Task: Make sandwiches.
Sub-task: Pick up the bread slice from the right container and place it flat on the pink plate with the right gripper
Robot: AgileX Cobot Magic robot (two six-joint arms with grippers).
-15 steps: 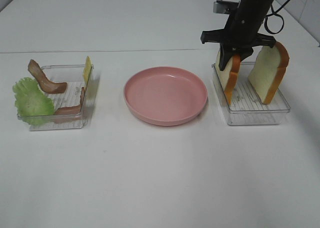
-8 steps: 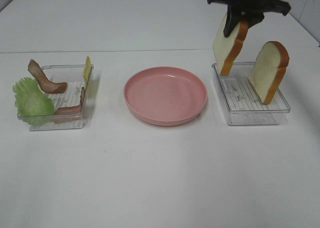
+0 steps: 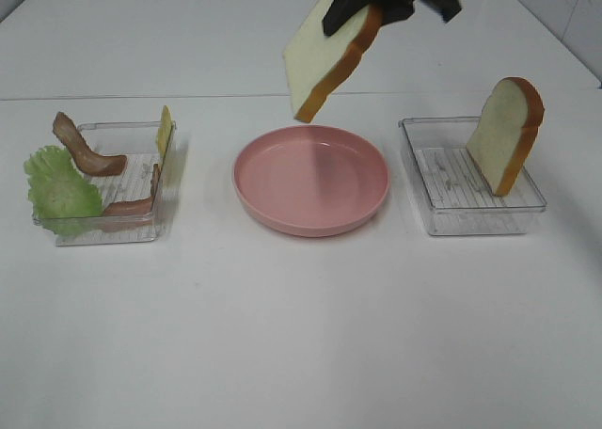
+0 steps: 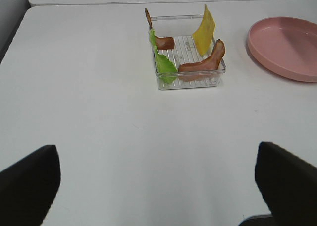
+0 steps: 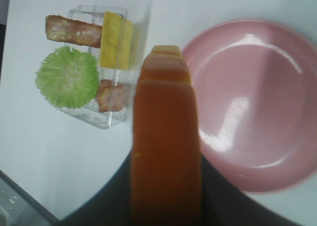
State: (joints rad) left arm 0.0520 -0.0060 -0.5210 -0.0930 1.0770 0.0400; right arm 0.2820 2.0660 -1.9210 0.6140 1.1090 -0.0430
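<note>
Fingers tight on bread slice

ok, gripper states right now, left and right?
Left gripper: open, holding nothing.
Right gripper: shut on a bread slice, held up in the air.

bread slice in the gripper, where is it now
In the exterior high view the bread slice hangs tilted from the right gripper, mid-air by the far rim of the pink plate.
</note>
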